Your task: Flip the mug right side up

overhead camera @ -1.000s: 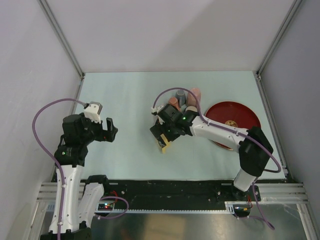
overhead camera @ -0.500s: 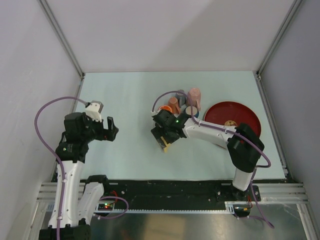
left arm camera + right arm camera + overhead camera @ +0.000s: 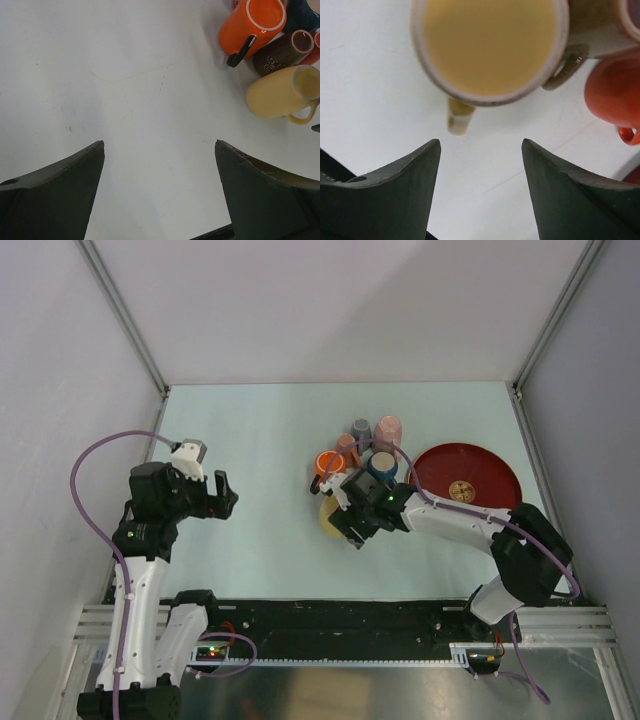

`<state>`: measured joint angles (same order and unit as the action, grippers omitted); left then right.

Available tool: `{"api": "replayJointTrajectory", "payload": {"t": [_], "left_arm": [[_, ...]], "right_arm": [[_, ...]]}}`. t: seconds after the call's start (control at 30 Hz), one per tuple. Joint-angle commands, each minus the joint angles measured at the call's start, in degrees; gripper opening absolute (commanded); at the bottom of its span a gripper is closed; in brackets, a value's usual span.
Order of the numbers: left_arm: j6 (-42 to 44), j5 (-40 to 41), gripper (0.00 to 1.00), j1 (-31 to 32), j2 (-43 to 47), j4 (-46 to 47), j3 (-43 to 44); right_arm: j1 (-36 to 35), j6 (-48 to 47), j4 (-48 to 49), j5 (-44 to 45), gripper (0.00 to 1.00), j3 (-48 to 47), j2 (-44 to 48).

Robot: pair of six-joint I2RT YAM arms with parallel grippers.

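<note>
The yellow mug (image 3: 490,45) stands with its mouth down on the table, its handle (image 3: 459,117) pointing at my right gripper (image 3: 481,142). That gripper is open, holds nothing, and hangs just short of the handle. From above, the mug (image 3: 328,516) sits just left of the right gripper (image 3: 350,530). The left wrist view catches the same mug (image 3: 280,92) at its right edge. My left gripper (image 3: 225,498) is open over bare table far to the left, nothing between its fingers (image 3: 65,180).
Behind the yellow mug is a cluster of mugs: orange (image 3: 328,462), salmon (image 3: 347,448), grey (image 3: 361,430), pink (image 3: 388,430) and blue (image 3: 381,466). A brown one (image 3: 280,52) also shows. A red plate (image 3: 467,480) lies at the right.
My right gripper has pulled back to the right, off the yellow mug, which now stands free with its mouth down. Its jaws have narrowed a little. The left arm has barely moved.
</note>
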<state>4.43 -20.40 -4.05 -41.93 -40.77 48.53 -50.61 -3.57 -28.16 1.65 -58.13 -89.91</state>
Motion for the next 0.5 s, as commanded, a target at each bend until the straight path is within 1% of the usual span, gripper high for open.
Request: {"api": "replayJointTrajectory", "payload": {"t": [0.0, 0.13, 0.23, 0.3, 0.47], "left_arm": [[-1.2, -1.7, 0.95, -0.6, 0.1, 2.0, 1.5], [-1.6, -2.1, 0.95, -0.6, -0.8, 2.0, 1.9], [-2.1, -2.4, 0.95, -0.5, -1.3, 2.3, 2.2], [-2.2, -2.4, 0.95, -0.6, -1.4, 2.3, 2.3], [-1.8, -1.8, 0.95, -0.5, -0.9, 2.3, 2.5]], "right_arm": [[-0.1, -4.3, 5.7, -6.0, 0.71, 1.1, 2.5], [0.0, -2.9, 7.8, -6.5, 0.66, 1.0, 1.4], [0.1, -0.8, 8.8, -6.3, 0.56, -0.1, -0.7], [0.1, 0.9, 9.2, -5.1, 0.52, -0.7, -2.4], [0.8, 3.1, 8.7, -3.8, 0.48, -1.4, -5.8]]}}
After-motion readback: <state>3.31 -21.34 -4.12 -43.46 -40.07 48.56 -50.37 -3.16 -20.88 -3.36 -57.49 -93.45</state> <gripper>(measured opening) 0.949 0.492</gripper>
